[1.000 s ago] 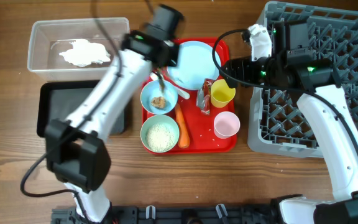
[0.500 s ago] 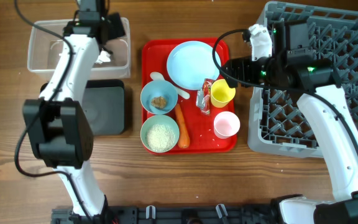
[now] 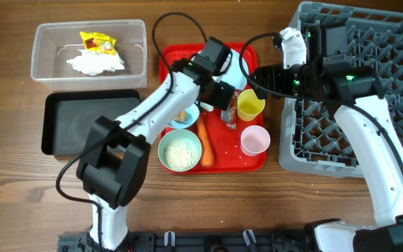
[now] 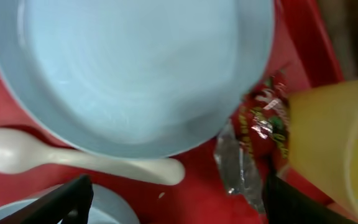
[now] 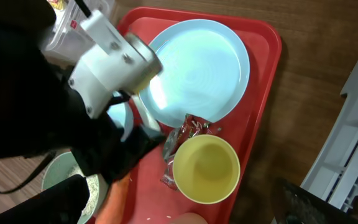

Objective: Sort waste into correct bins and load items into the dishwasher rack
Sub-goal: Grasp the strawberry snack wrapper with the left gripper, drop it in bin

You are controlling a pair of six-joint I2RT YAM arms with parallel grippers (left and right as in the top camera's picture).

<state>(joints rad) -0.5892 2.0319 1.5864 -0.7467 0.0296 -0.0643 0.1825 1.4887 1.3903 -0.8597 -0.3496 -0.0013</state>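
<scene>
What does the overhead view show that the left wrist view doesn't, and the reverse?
Only overhead: the clear bin holding a yellow wrapper and tissue, the black bin, dishwasher rack, pink cup, bowl of rice and carrot. Only left wrist: the left fingers spread wide. Both: the white spoon, the pale blue plate, red wrapper, yellow cup and red tray.
</scene>
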